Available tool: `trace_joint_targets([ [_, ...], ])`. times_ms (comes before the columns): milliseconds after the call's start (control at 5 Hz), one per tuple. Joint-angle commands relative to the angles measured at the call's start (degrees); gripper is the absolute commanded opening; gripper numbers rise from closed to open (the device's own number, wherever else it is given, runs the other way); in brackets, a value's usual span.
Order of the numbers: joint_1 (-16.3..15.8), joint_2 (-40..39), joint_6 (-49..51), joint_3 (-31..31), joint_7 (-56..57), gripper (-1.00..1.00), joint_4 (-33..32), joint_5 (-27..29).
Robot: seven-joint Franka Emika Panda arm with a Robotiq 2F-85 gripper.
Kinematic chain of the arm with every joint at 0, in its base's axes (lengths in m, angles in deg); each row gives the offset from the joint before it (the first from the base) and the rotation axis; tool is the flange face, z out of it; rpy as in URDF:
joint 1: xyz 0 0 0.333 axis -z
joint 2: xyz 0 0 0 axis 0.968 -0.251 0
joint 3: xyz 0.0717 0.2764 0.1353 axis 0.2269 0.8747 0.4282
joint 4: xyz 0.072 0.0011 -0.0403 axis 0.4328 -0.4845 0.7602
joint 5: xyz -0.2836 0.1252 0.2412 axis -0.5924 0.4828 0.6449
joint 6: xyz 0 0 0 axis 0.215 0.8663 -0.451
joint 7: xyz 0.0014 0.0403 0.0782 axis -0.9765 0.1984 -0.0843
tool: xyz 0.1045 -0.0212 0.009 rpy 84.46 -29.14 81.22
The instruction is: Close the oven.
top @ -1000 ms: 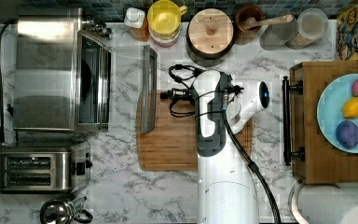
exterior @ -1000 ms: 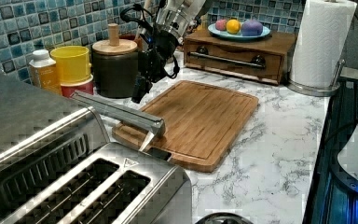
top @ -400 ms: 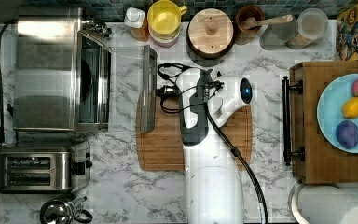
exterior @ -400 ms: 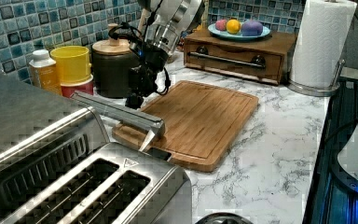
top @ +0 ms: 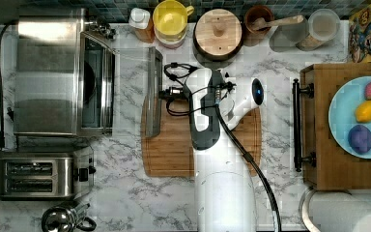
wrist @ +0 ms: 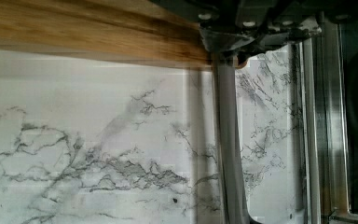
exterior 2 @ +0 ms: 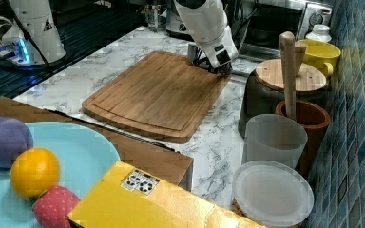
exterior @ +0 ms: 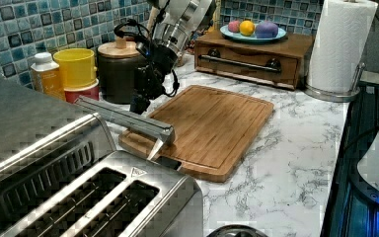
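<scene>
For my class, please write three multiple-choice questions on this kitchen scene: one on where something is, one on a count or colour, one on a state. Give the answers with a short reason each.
1. In the top view, where is the toaster relative to the oven?
A. Below it
B. Above it
C. To its right

2. How many slots does the toaster have?
A. One
B. Two
C. Four

3. What state is the oven door in?
A. Shut
B. Removed
C. Dropped open

Answers:
1. A: the toaster sits under the oven in the top view.
2. B: two long slots show on its top.
3. C: the door lies flat out over the counter, its handle near the gripper and the cutting board.
</scene>
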Motion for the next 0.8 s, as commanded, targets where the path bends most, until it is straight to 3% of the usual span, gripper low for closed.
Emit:
trace_joint_targets([
  [200, -1.5, -1.9, 7.8, 2.6, -5.5, -1.0, 11.4, 0.4],
  [600, -3.6, -1.5, 7.2, 2.2, -7.0, -1.0, 10.6, 2.1],
  [800, -3.0, 1.6, 7.2, 3.4, -6.1, -1.0, 8.5, 4.0],
])
